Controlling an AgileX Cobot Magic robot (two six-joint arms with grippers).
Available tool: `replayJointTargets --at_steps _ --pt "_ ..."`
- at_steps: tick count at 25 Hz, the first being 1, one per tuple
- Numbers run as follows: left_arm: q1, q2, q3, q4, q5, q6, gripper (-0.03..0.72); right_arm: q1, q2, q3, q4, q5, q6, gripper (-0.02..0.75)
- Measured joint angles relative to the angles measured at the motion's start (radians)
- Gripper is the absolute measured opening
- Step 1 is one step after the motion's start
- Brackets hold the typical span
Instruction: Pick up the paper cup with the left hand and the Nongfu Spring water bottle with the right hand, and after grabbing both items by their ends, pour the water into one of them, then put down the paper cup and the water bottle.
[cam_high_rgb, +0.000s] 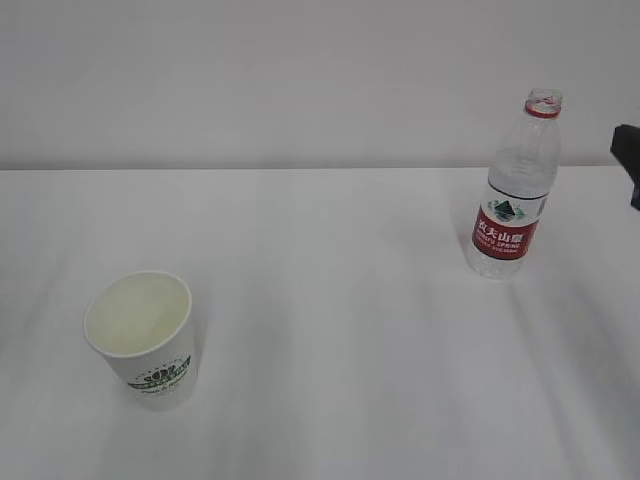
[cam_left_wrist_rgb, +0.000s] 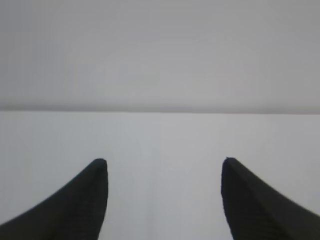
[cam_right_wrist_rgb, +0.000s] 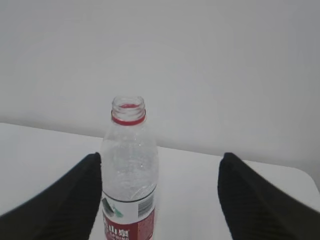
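Bottle (cam_high_rgb: 516, 190) stands upright on table (cam_high_rgb: 340, 300), far right side, uncapped, red label low on body, long axis vertical. Cup (cam_high_rgb: 143, 338) stands upright too, near left, mouth up, green logo facing cam, well apart from bottle. Right tool (cam_right_wrist_rgb: 160, 200) has both fingers spread wide w/ nothing between them pressed; in right wrist view the bottle sits between the fingers but off-centre, just beside the left-hand finger in that view, gap on the other side much bigger. Bottle is ahead of the tool, not yet gripped. In ext view only a dark bit of right arm (cam_high_rgb: 628, 160) shows at the right edge, near the bottle at about upper-body height. Left tool (cam_left_wrist_rgb: 162, 200) also spread wide, empty; its view shows only bare table + wall, no cup in sight, so which way the cup lies from it can't be read there, and left arm isn't visible in ext view. Judgement: right side is nearer its target than left. Next move for right prob needs a small sideways shift to centre the bottle, then advance + close around the body. Risk: finger clips the bottle off-centre and tips it, since it's slim, tall and looks light. Water level hard to tell.
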Motion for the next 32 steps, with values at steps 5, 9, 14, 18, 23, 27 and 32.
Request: replayJointTargets --at_steps 5,9,14,18,23,27,32 --pt "0.0 0.0 0.149 -0.018 -0.13 -0.027 0.516 0.0 0.002 0.091 0.0 -0.053 0.0 0.548" --pt "0.0 0.0 0.231 -0.016 -0.179 -0.046 0.516 0.0 0.002 0.178 -0.002 -0.146 0.029 0.548" --pt "0.0 0.0 0.302 0.07 -0.237 -0.088 0.506 0.0 0.022 0.287 -0.002 -0.273 0.041 0.548" --pt "0.0 0.0 0.304 0.18 -0.232 -0.125 0.468 0.0 0.088 0.371 -0.002 -0.391 0.041 0.548" --pt "0.0 0.0 0.304 0.235 -0.226 -0.135 0.438 0.0 0.225 0.427 -0.002 -0.589 0.042 0.548" --pt "0.0 0.0 0.304 0.246 -0.223 -0.147 0.436 0.0 0.369 0.427 -0.019 -0.692 0.042 0.548" --pt "0.0 0.0 0.304 0.274 -0.225 -0.16 0.436 0.0 0.487 0.427 -0.057 -0.702 0.045 0.548"
